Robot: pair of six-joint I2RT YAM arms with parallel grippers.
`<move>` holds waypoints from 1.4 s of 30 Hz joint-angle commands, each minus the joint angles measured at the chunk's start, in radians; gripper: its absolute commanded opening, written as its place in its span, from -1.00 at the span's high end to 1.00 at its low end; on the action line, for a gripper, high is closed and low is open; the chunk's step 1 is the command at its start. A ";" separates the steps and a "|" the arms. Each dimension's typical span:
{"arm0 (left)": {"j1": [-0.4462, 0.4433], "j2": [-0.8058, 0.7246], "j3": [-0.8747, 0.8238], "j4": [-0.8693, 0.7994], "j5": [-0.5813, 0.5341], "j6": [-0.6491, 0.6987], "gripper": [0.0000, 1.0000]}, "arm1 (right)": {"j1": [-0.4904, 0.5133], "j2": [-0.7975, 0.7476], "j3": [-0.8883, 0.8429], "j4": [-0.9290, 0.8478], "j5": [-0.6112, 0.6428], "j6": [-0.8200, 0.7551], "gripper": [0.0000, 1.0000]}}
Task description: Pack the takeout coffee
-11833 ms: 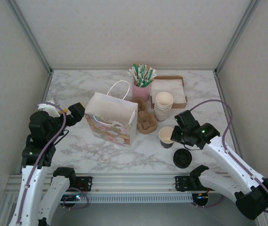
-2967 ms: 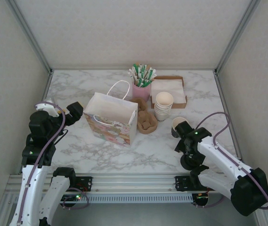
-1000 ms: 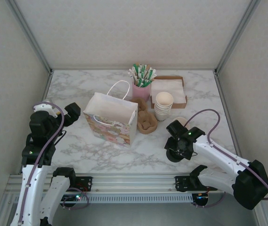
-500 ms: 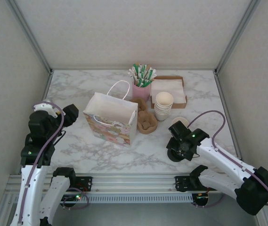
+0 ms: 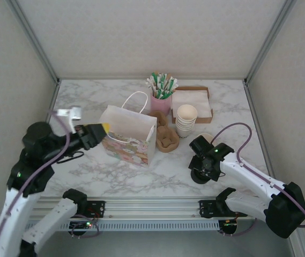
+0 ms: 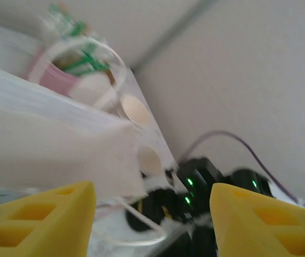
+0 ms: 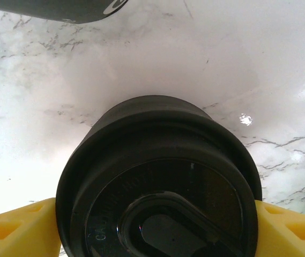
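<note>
Where the paper bag (image 5: 126,143) stands in the middle of the table (image 5: 82,101), its mouth is open and its white handle sticks up. At the bag's left top edge is the left gripper (image 5: 103,128). Its two yellow fingers (image 6: 39,214) are spread apart, and the white edge of the bag shows blurry in the gap ahead of them. I cannot tell if they touch the bag. They pinch nothing.

To the right of the bag, toward the front of the table, the right gripper (image 5: 198,174) points down. Its jaws pinch a black lid (image 7: 157,176), with one yellow finger pressed on each side of the rim. The lid is just over the marble. I cannot tell if it rests on it or hangs a bit above.

The coffee is not put together yet. The cup (image 5: 208,138) stands with its top open, right of the bag and a little behind the right gripper, partly hidden by that arm. Cup and lid are near each other but apart, and both are outside the bag.

Just beside the bag's right side sits a brown cardboard cup holder (image 5: 166,140). Right of that is a stack of cups (image 5: 186,120). Behind the bag are a pink pot of straws (image 5: 161,103) and a flat box of napkins (image 5: 192,101).
</note>
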 commanded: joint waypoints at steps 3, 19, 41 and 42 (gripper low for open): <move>-0.417 0.193 0.152 -0.006 -0.352 0.064 -0.14 | 0.007 0.002 0.016 -0.005 0.032 0.016 -0.62; -0.930 0.361 -0.194 0.402 -0.771 -0.396 0.20 | -0.039 -0.070 0.007 -0.004 -0.055 0.056 -0.60; -0.999 0.715 -0.437 0.783 -0.712 -0.652 -0.20 | -0.070 -0.240 -0.038 -0.013 -0.184 0.138 -0.57; -0.997 0.728 -0.436 0.788 -0.711 -0.652 -0.21 | -0.069 -0.246 -0.041 -0.014 -0.187 0.142 -0.57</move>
